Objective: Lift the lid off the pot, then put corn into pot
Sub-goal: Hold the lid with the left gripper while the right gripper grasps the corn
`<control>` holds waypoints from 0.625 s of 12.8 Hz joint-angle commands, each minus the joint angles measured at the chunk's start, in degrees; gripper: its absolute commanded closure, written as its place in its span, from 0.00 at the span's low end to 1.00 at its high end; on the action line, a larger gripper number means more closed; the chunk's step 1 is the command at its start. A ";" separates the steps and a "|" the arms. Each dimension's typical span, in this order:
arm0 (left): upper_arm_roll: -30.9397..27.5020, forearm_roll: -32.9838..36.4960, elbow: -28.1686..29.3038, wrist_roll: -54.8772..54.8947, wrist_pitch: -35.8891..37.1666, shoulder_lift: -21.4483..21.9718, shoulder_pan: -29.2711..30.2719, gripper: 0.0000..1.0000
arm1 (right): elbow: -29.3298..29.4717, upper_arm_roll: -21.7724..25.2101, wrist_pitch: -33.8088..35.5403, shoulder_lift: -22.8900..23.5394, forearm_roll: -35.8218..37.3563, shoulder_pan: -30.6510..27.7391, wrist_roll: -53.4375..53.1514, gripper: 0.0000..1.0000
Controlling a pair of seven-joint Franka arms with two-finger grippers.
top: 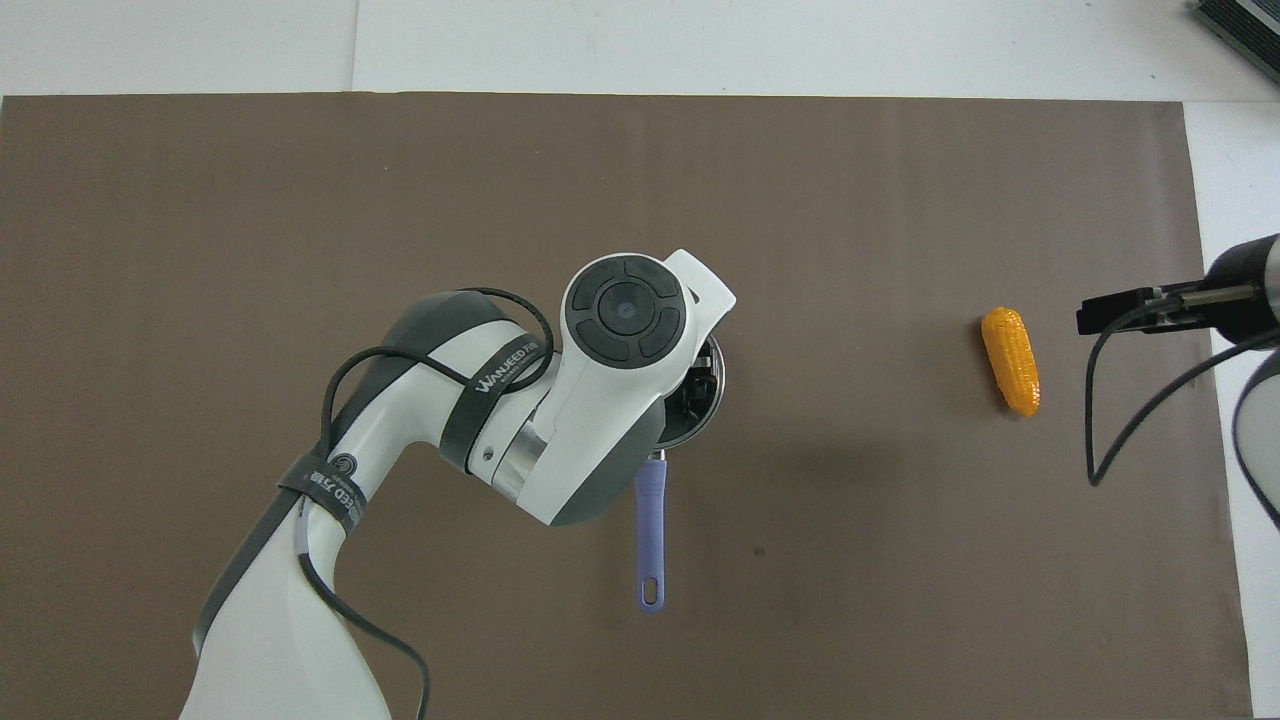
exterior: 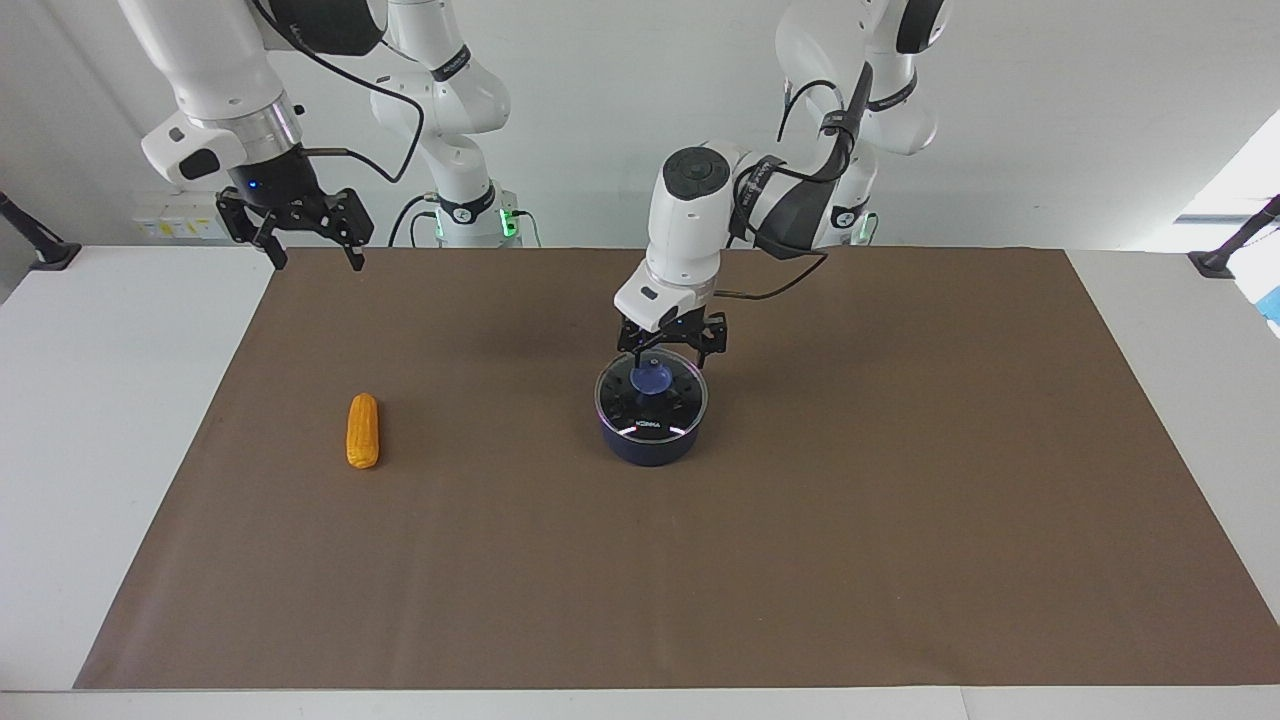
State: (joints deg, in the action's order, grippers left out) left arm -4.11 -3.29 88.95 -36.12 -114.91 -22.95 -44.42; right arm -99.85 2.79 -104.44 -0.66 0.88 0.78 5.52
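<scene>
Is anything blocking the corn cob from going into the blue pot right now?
Yes. The clear glass lid with the blue knob sits on the small navy saucepan, closing it. The open left gripper is over the knob. The yellow-orange corn cob lies apart on the mat.

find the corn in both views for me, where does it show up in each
Facing view: the corn lies on the brown mat toward the right arm's end of the table, apart from everything else.
Overhead view: the corn sits near the mat's edge at that same end, mirrored to the picture's other side.
Shared landmark: the pot, mid-mat with its lid on; in both views the corn lies level with it.
</scene>
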 commanded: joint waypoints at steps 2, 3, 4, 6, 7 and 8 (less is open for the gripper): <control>-1.16 -0.31 -6.16 -0.61 1.88 -5.53 -1.54 0.00 | 0.27 -0.24 -12.86 11.45 0.08 -0.86 5.11 0.00; -1.16 -0.14 -6.25 -0.61 3.11 -5.53 -1.54 0.00 | 0.27 -0.24 -15.85 13.74 0.08 -0.78 5.38 0.00; -1.25 -0.13 -6.25 -0.61 3.99 -5.53 -1.28 0.00 | 0.27 -0.24 -17.54 15.59 0.08 -0.43 5.47 0.00; -1.16 -0.31 -6.25 -0.53 4.52 -5.44 -0.84 0.00 | 0.18 -0.24 -19.48 19.28 0.08 -0.43 5.64 0.00; -1.16 -0.48 -6.25 -0.53 5.39 -5.44 -0.75 0.00 | 0.18 -0.15 -19.57 20.78 0.17 -0.86 7.12 0.00; -1.16 -0.49 -6.25 -0.44 6.27 -5.36 -0.75 0.00 | 0.09 -0.15 -20.27 22.01 0.17 -1.30 10.01 0.00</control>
State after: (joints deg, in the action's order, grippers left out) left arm -4.63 -3.29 84.37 -36.14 -111.39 -27.73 -44.80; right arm -100.46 2.79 -123.77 19.36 0.91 0.50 11.22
